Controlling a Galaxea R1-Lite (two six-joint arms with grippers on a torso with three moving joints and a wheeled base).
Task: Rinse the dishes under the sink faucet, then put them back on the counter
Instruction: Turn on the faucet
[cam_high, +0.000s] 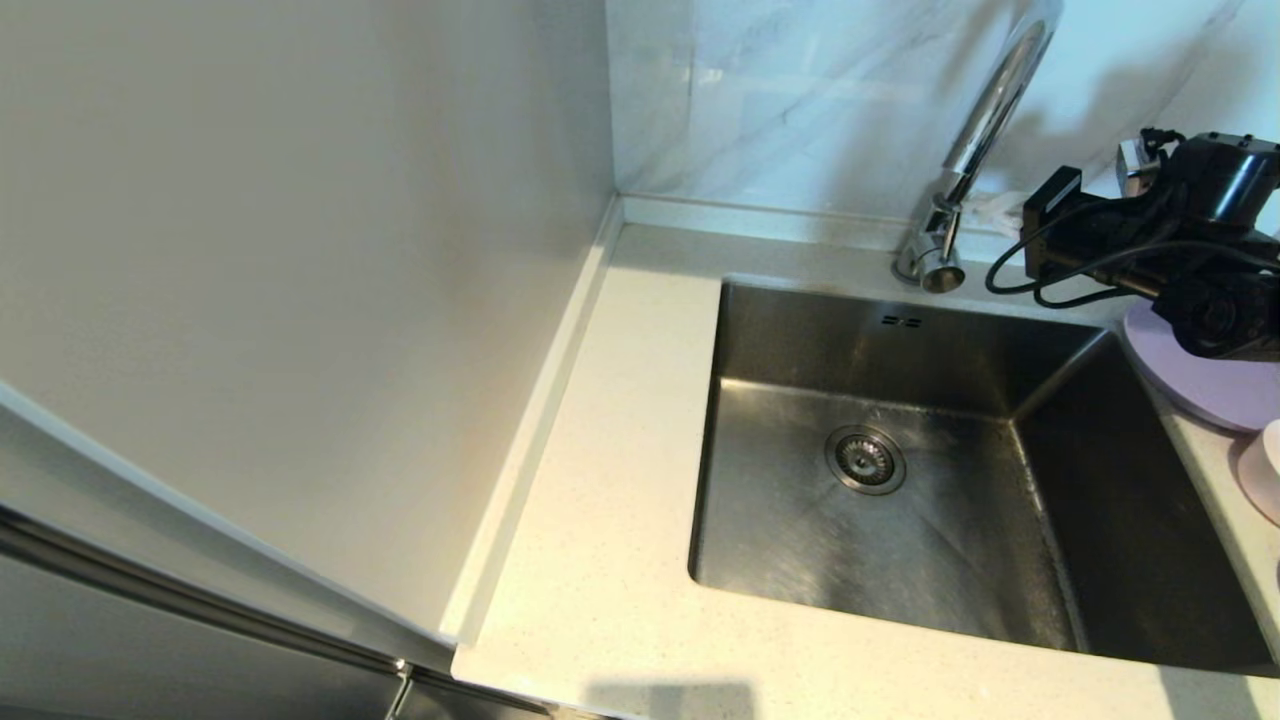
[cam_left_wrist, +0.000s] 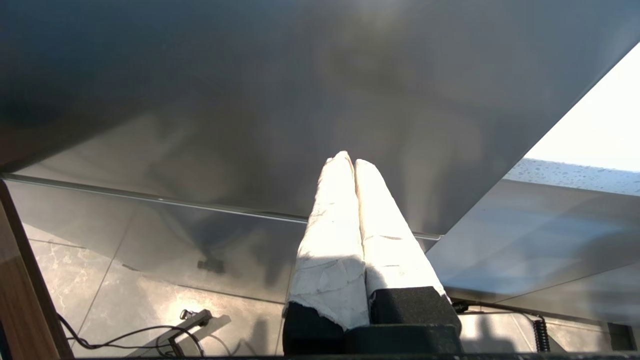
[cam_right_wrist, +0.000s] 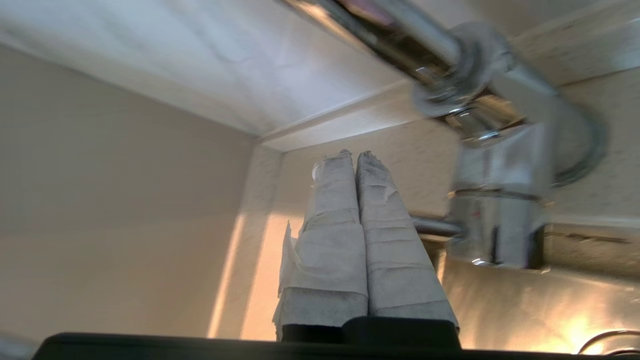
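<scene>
Off-white speckled stone forms the table (cam_high: 610, 480), which wraps around a brushed steel sink (cam_high: 780, 530) set against a marble-patterned back wall (cam_high: 800, 100) and a plain beige side wall (cam_high: 300, 250). In the head view the sink holds only its round drain strainer (cam_high: 865, 459). The chrome gooseneck faucet (cam_high: 985, 120) rises from the far rim. The right arm (cam_high: 1190, 250) hangs at the far right, just right of the faucet's base and above a lavender plate (cam_high: 1195, 385) lying on the table right of the sink. A pale pink cup (cam_high: 1262, 472) sits nearer, at the right edge.

From the left wrist view, the left gripper (cam_left_wrist: 348, 162) has its white-wrapped fingers (cam_left_wrist: 330, 235) pressed together and empty, below a grey metal panel (cam_left_wrist: 250, 100), with tiled floor (cam_left_wrist: 125, 295) beneath.

From the right wrist view, the right gripper (cam_right_wrist: 352, 156) is likewise closed on nothing, its tips just beside the faucet's base (cam_right_wrist: 495, 200) and small side lever (cam_right_wrist: 435, 226), above the table's far strip.
</scene>
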